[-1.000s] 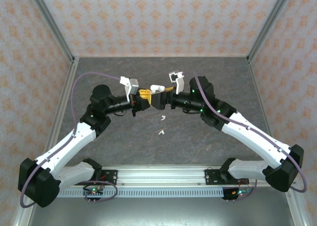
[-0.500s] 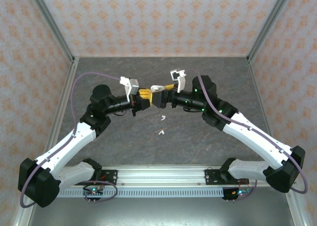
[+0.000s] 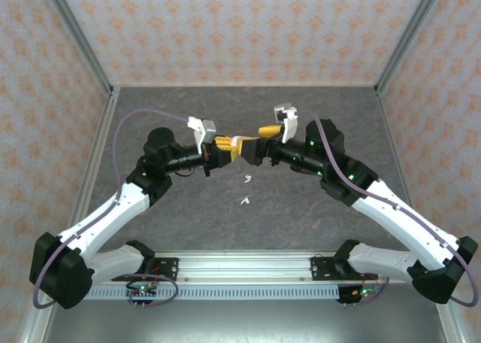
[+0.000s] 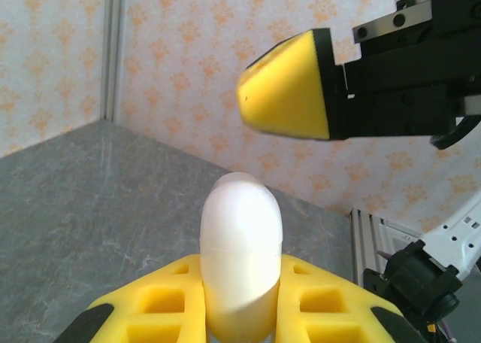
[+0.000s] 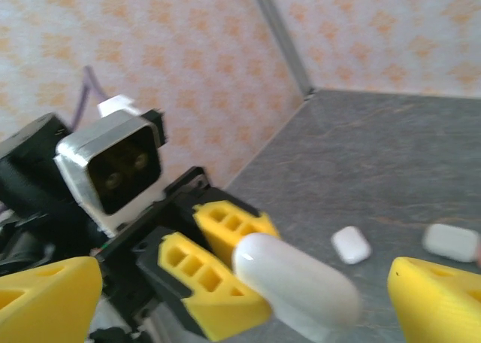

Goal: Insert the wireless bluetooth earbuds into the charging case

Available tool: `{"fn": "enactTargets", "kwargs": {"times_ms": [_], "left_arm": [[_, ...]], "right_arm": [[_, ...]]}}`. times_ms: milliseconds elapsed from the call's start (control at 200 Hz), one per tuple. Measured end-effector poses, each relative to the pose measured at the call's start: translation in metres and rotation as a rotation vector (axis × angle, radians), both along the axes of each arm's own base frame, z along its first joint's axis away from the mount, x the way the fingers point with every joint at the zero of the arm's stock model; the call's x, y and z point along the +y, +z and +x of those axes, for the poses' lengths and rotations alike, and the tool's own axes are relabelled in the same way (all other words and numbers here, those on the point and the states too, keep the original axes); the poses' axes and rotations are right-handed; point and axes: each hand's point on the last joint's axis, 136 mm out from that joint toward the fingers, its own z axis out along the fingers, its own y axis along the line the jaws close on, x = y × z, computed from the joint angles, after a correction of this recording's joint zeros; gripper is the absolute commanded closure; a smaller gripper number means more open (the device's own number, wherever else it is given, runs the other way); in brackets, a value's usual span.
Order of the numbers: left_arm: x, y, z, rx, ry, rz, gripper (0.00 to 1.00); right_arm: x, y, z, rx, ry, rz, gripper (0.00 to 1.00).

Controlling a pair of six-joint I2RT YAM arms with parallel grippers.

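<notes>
Our right fingers (image 5: 45, 298) have spread wide and empty astride the closed-looking charging case (image 4: 240, 260) that our left fingers (image 4: 169, 302) keep clamped, so opening it likely comes before the earbuds (image 3: 246, 180) on the desk (image 3: 188, 230).

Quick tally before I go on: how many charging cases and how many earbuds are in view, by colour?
white charging case: 1, held in the left gripper
white earbuds: 2, both loose on the table
total: 3
</notes>
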Motion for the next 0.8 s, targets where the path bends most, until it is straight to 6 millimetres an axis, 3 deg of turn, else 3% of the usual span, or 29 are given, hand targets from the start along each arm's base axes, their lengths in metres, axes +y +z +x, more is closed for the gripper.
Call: {"fn": "enactTargets", "kwargs": {"times_ms": [110, 350, 525, 656, 801], "left_arm": [[0.002, 0.000, 0.005, -0.001, 0.029, 0.001, 1.00], [0.011, 0.001, 0.026, 0.008, 0.160, -0.026, 1.00], [0.009, -0.021, 0.056, 0.096, 0.241, -0.010, 1.00], [-0.005, -0.036, 0.086, 0.205, 0.263, 0.013, 1.00], [-0.033, -0.054, 0.119, 0.368, 0.265, 0.007, 1.00]], "right_arm": [[-0.024, -0.002, 0.014, -0.009, -0.144, -0.045, 0.01], [-0.112, -0.008, 0.050, 0.010, -0.523, -0.107, 0.01], [-0.166, -0.034, 0.064, 0.094, -0.725, -0.200, 0.01], [-0.191, -0.048, 0.067, 0.144, -0.802, -0.246, 0.01], [-0.202, -0.054, 0.068, 0.161, -0.832, -0.259, 0.01]]}}
